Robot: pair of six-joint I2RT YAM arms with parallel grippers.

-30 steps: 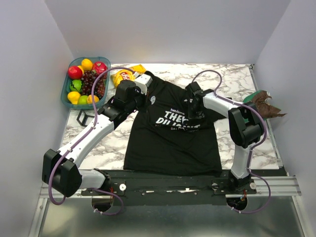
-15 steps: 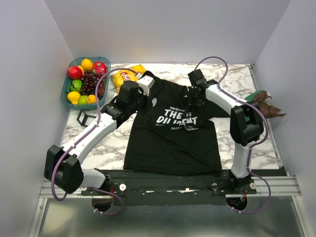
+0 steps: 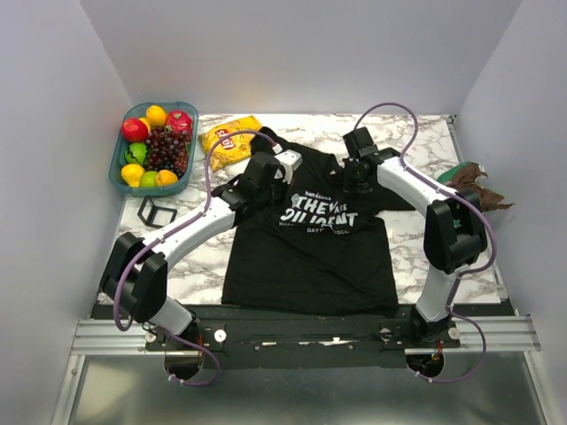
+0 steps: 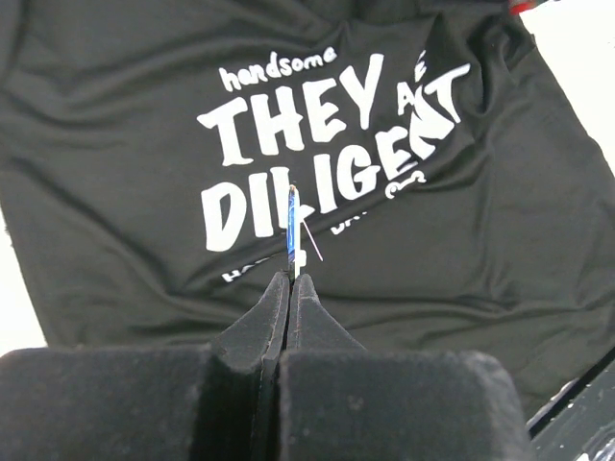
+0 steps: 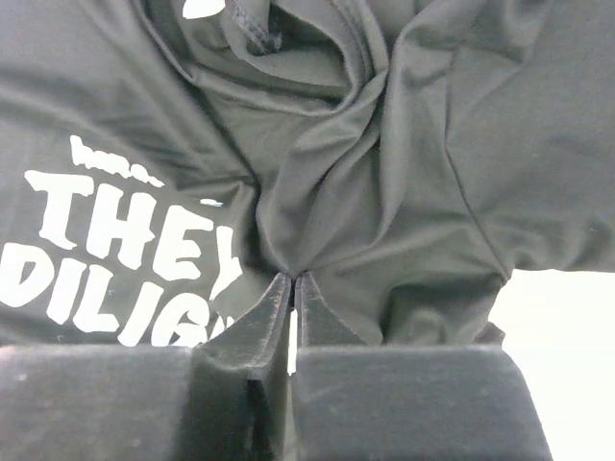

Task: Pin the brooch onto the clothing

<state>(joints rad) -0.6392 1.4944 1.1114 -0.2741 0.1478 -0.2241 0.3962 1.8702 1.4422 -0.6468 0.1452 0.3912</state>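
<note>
Stage: brooch (image 4: 292, 223) in hand over the shirt (image 4: 115, 125), not yet fastened. This looks like the approach before pinning.
Done: brooch is gripped. A fold of cloth is gathered just beside the print (image 4: 322, 154).
Left: probably to bring the pin (image 4: 310, 244) to the cloth, push it through and close it. None of this shows yet.
Brooch, place: at the tips of the left gripper (image 4: 292, 277). In the left wrist view it lies over the print's lower word, across the letters L and I. It seems clear of the cloth, but contact cannot be ruled out.
Brooch, heading: seen edge-on as a thin bluish sliver. Its visible long axis runs straight out from the gripper tips toward the print, with its faces turned sideways. Which face is the front cannot be told.
Pin: a fine pale line slanting off the brooch's far half, back toward the gripper, away from the print's centre and to the right in that view.
Left gripper: pressed together, pinching the brooch's near edge.
Right gripper (image 5: 292, 279): almost pressed together, with a slit between the fingers. Shirt folds converge at its tips, so it appears to pinch a ridge of cloth just past the print's right end.
Shirt: spread on the counter (image 3: 319, 124), print up, wrinkled around the print.
</note>
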